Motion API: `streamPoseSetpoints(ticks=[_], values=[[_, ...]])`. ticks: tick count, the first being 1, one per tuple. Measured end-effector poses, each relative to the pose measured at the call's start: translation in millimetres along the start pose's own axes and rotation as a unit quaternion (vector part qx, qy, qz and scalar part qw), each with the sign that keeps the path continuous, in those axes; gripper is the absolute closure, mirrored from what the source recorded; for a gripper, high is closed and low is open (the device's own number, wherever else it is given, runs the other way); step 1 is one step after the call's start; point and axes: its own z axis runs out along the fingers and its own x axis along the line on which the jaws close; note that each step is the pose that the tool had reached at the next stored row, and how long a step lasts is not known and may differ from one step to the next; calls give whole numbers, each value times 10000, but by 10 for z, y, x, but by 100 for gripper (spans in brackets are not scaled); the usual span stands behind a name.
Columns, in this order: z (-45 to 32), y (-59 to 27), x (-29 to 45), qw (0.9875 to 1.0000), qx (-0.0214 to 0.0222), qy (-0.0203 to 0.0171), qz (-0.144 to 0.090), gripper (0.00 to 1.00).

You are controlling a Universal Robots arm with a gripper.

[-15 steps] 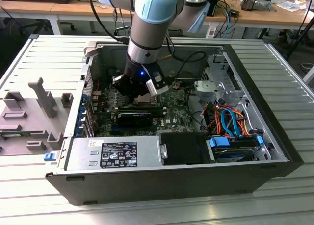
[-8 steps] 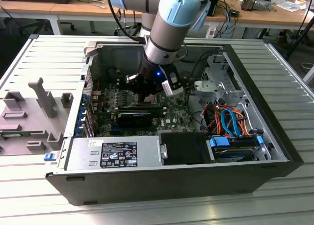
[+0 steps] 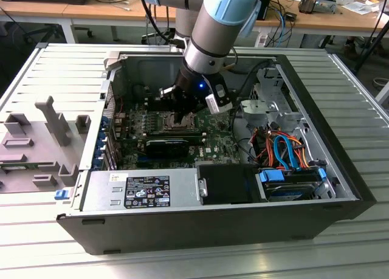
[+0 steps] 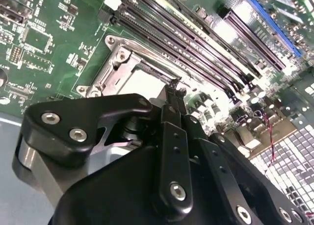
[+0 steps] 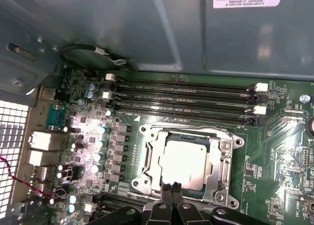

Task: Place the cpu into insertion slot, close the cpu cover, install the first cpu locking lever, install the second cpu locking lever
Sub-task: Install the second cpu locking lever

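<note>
Hand (image 5: 171,187) black, fingertips pressed together, touching edge of flat square dull-silver cpu (image 5: 185,162) under cpu cover (image 5: 223,172).

Open computer case (image 3: 316,188) lying on a slatted metal table (image 3: 358,96). Inside: green motherboard (image 5: 279,151) with long black memory slots (image 5: 181,95), power supply box (image 3: 140,191), blue and orange cables (image 3: 282,148). Grey plastic fixture (image 3: 36,139) rests at the exterior view's left.

In the second wrist view the gripper (image 4: 171,90) body hides the insertion slot's (image 4: 117,63) five o'clock half. In the exterior view the arm (image 3: 209,45) covers the slot's two o'clock corner.
</note>
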Motion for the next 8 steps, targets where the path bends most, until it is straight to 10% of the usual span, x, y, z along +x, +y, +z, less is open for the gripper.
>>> streamPoseSetpoints(ticks=[8], values=[[-1,0,0,10000,-19,-2,-5,89]])
